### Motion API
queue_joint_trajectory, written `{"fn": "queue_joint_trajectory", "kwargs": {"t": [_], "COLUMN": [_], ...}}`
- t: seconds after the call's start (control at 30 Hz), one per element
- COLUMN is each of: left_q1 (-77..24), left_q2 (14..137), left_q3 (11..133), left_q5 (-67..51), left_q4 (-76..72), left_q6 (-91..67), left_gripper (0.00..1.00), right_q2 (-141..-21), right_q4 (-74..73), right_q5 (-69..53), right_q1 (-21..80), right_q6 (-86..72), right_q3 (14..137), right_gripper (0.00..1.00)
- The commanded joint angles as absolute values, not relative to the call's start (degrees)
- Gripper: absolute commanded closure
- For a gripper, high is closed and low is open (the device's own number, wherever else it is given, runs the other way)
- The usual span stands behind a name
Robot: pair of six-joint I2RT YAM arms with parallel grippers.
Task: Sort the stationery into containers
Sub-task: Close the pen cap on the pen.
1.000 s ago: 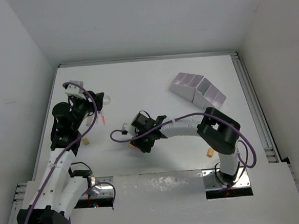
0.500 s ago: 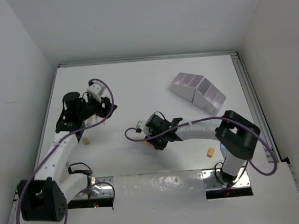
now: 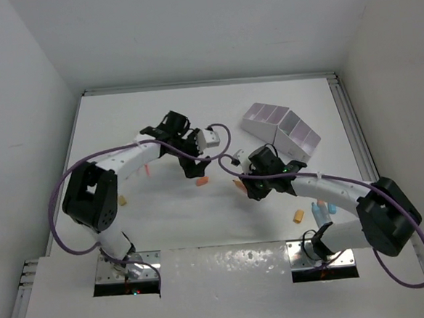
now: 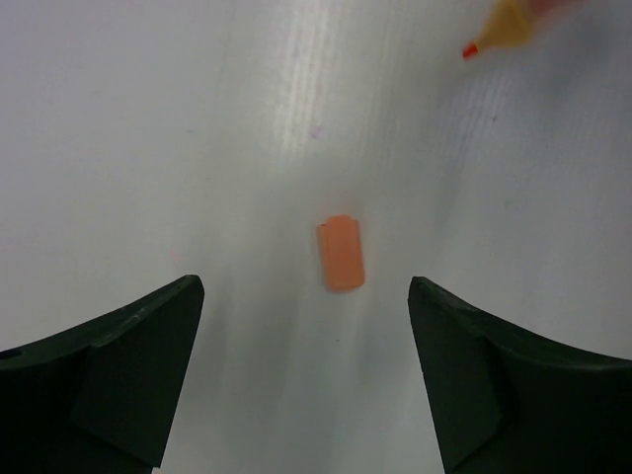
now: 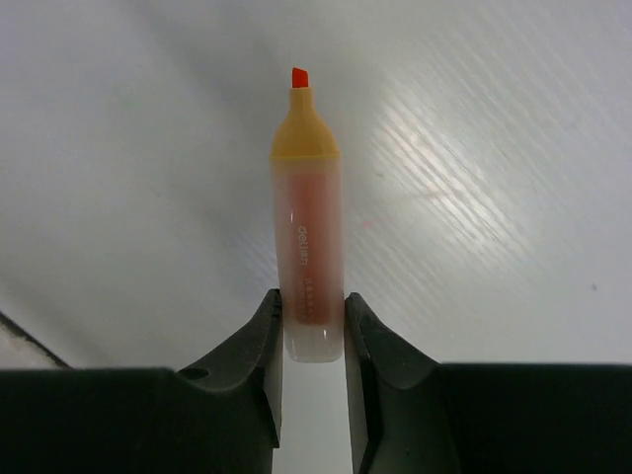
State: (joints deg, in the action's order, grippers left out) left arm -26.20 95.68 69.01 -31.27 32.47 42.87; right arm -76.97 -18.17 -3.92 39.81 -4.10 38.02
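Highlighter duty falls to the right tool (image 5: 314, 308), which is clamped on the blunt rear end of a stubby orange highlighter (image 5: 308, 197) with a frosted translucent barrel, a yellow-orange collar and a bare red chisel tip. Holding it by the tail leaves its length free, probably so it can go nose-first into a compartment. It hangs over the smooth white desk (image 3: 194, 106) near the middle. The white stepped desk organiser (image 3: 263, 133), hard-edged and lilac-lined, stands near it at 1 o'clock.

The left tool (image 4: 301, 296) is spread wide and empty. It straddles from above a small flat orange block (image 4: 341, 254) with rounded corners that lies on the desk, seemingly lined up for a pinch; eraser or cap, I cannot tell. Blue-capped bottles (image 3: 321, 208) and a small tan eraser (image 3: 298, 215) lie at the desk's 5 o'clock, well apart from the organiser.
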Motion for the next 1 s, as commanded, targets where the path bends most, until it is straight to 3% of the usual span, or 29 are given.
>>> {"fn": "queue_joint_trajectory", "kwargs": {"t": [0.0, 0.13, 0.27, 0.47, 0.67, 0.83, 0.97], "left_q1": [-29.4, -32.0, -34.5, -35.5, -36.0, -36.7, -36.3], "left_q2": [96.6, 98.5, 100.9, 103.5, 105.0, 105.4, 104.6], "left_q3": [67.9, 64.5, 62.6, 61.1, 60.4, 59.3, 59.2], "left_q5": [-29.8, -25.6, -16.7, -11.7, -11.0, -12.5, -14.3], "left_q4": [33.8, 27.6, 21.0, 17.5, 18.6, 20.7, 20.7], "left_q6": [47.5, 44.7, 42.2, 42.1, 42.5, 43.6, 44.3], "left_gripper": [0.17, 0.19, 0.28, 0.29, 0.45, 0.69, 0.97], "right_q2": [-72.7, -69.0, -66.8, -65.0, -64.4, -63.9, -63.7], "right_q4": [-16.7, -14.5, -13.9, -13.8, -14.5, -14.6, -14.7], "right_q5": [-3.8, -4.1, -4.3, -4.0, -4.7, -5.0, -6.8], "right_q1": [36.3, 33.1, 31.9, 31.3, 30.9, 30.5, 30.1], "right_q6": [-6.9, -8.9, -9.9, -10.5, -9.8, -9.8, -10.5], "right_q3": [36.1, 32.5, 30.7, 29.3, 29.6, 30.1, 31.2], "right_gripper": [1.00, 1.00, 1.00, 1.00, 1.00, 1.00, 1.00]}}
